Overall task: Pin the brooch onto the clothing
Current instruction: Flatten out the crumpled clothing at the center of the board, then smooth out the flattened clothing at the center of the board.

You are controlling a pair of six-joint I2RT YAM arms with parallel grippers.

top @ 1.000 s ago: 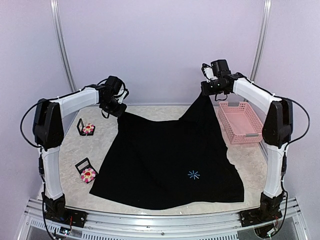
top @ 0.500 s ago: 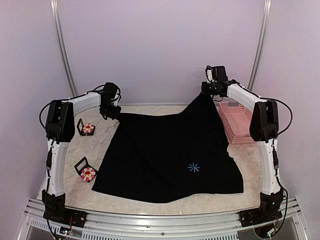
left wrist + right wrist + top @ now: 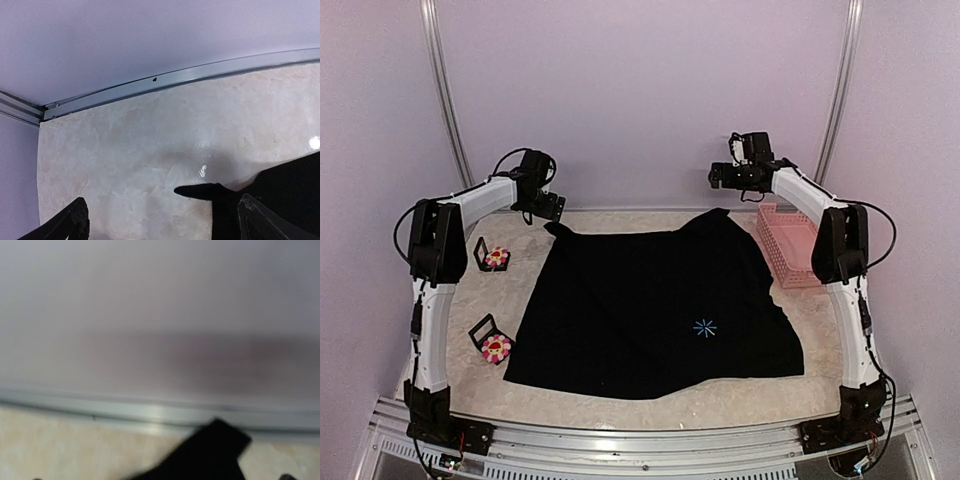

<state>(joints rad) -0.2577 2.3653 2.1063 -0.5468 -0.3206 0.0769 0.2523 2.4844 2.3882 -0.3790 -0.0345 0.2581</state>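
The overhead view is showing the whole black shirt lying flat on the table, with the near brooch and far brooch left of the shirt. My left wrist view is catching only a shirt corner below my spread, empty left gripper. My right gripper is spread too, in a blurred view. Both arms are reaching above the shirt's far corners.

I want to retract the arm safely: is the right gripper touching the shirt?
Apart. The top view shows a clear gap between the open right gripper and the shirt, whose top edge lies below it.
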